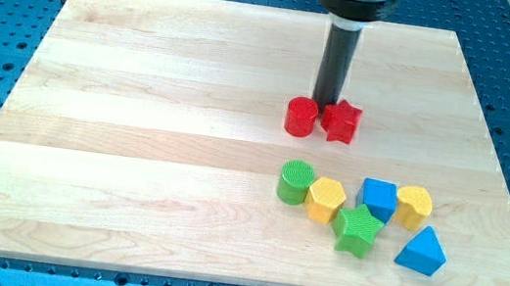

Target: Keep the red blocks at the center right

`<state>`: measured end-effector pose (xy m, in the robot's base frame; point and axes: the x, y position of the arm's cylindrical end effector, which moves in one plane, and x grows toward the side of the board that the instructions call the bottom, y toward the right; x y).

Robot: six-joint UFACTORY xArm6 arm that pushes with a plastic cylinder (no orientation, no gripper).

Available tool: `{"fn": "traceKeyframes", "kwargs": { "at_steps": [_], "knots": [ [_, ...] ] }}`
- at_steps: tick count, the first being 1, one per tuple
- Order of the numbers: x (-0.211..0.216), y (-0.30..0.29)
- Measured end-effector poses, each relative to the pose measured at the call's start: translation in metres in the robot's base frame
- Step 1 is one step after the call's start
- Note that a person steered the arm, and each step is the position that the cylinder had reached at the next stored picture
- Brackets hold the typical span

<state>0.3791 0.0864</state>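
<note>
The red cylinder (301, 117) is standing at the board's middle, slightly right, a small gap from the red star (341, 122) beside it. My tip (327, 101) is moving just behind the gap between them, probably to push the red star right; it is a bare rod with no fingers to open or close. Both are needing to go further right. The green cylinder (296, 182) and yellow block (324, 200) are sitting below, apart.

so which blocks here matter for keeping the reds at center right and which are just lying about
Part of the job:
red cylinder
red star
my tip, just behind and between them

Just lying about:
green cylinder
yellow hexagon
green star
blue cube
yellow block
blue triangle
</note>
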Motion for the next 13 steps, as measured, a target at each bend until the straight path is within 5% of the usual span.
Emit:
{"fn": "traceKeyframes", "kwargs": {
  "at_steps": [8, 10, 12, 13],
  "knots": [
    [0.102, 0.05],
    [0.062, 0.133],
    [0.087, -0.036],
    [0.064, -0.099]
  ]
}}
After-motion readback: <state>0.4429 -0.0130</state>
